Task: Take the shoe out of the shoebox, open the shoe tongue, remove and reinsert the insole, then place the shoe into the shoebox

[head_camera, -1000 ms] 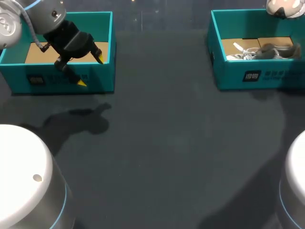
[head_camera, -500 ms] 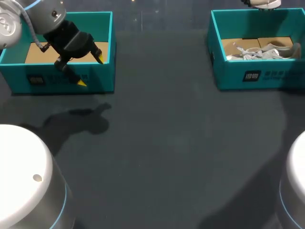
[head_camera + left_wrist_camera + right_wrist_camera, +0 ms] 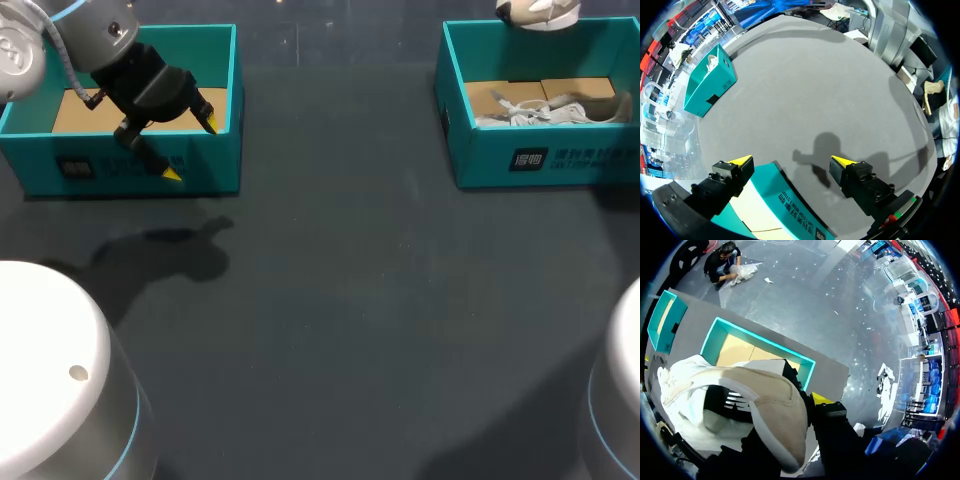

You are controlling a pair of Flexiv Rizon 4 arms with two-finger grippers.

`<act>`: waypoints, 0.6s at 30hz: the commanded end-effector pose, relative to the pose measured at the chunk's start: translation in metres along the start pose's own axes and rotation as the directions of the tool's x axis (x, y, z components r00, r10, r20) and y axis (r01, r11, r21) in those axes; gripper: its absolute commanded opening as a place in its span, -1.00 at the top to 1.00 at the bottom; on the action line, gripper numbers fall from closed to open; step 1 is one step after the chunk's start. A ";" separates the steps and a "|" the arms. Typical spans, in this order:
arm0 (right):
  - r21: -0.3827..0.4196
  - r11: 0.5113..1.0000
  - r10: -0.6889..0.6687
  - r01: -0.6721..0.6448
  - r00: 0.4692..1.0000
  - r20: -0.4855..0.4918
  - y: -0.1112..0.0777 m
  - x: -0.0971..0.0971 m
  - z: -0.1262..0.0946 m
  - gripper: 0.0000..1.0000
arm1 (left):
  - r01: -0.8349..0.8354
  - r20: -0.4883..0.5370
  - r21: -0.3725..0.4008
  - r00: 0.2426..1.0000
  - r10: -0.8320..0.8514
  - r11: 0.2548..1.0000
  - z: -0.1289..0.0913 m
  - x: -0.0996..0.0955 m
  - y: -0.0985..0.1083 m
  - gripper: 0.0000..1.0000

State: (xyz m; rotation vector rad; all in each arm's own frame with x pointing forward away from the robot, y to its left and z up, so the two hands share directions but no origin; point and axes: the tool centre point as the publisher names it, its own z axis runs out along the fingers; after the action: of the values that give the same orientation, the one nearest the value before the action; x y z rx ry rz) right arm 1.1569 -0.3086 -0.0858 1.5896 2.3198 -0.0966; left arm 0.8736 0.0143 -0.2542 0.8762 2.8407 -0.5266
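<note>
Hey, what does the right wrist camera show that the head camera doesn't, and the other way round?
Right wrist only: the right gripper itself, holding the shoe above the shoebox. Head only: the left gripper, open above the other teal box. Both: both boxes, and the shoe, which shows only partly in the head view.

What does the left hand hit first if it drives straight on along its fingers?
Probably the bare table, just past the front wall of the shoebox under it. The open left hand hangs over that wall, so one finger might clip it first; depth is unclear.
</note>
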 end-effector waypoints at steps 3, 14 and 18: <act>-0.038 0.973 0.227 -0.228 0.973 -0.029 -0.021 0.019 0.030 1.00 | 0.000 0.000 -0.002 1.000 0.000 1.000 0.000 0.001 0.000 -1.00; -0.033 0.935 0.356 -0.354 0.933 0.059 -0.033 0.031 0.044 1.00 | 0.000 0.000 -0.002 1.000 0.000 1.000 0.000 0.001 0.000 -1.00; -0.033 0.935 0.356 -0.354 0.933 0.059 -0.033 0.031 0.044 1.00 | 0.000 0.000 -0.002 1.000 0.000 1.000 0.000 0.001 0.000 -1.00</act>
State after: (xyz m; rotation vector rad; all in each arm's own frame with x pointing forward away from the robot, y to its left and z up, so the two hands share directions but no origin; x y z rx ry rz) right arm 1.1314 -0.3026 -0.1430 1.9409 1.9438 -0.0533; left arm 0.8736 0.0144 -0.2542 0.8764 2.8406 -0.5266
